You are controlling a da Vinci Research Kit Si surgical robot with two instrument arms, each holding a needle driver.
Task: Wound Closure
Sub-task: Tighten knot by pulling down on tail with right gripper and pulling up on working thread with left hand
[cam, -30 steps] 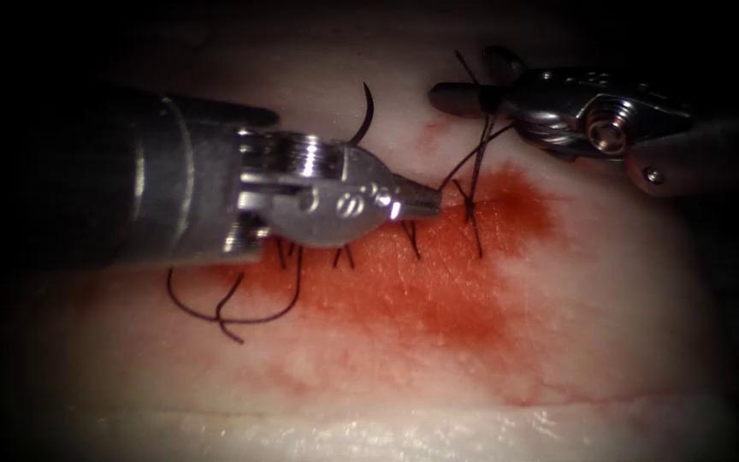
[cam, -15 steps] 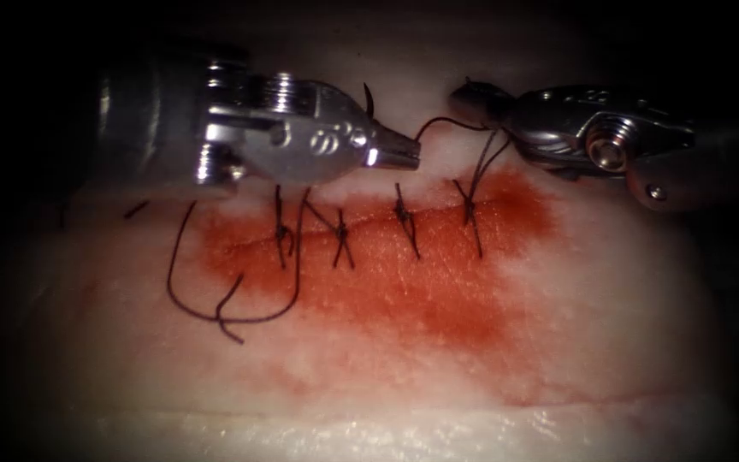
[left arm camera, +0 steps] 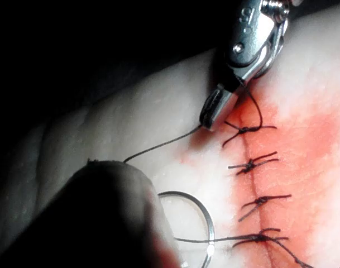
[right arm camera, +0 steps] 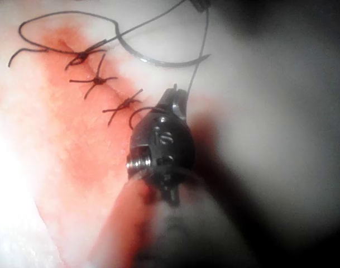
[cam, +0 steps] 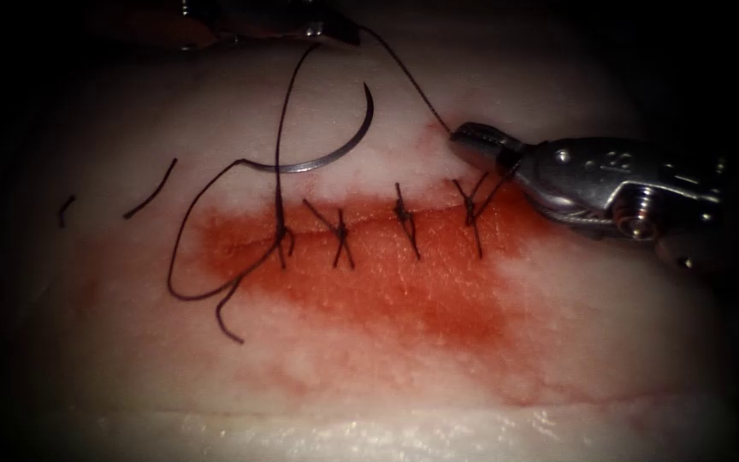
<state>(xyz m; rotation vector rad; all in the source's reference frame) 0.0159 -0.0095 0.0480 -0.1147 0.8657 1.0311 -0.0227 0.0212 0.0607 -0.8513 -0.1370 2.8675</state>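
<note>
At 9 o'clock on the tissue you see two cut ends of thread lying loose, and nearer the centre a slack loop of the needle's thread lies across the first stitch. The needle lies flat and free on the tissue, on the 12 o'clock side of the cut, over its left half; no tool holds it and it is not in the tissue. Your left tool sits at the 12 o'clock edge, gripping the thread, which runs straight toward 4 o'clock into your right tool. That one is closed on the thread just beside the fourth stitch, at the right end of the cut, on the 12 o'clock side of the red fluid. I judge this to be the tightening of that knot. The next move asks for an even, gentle pull, so the thread does not tear the tissue.
</note>
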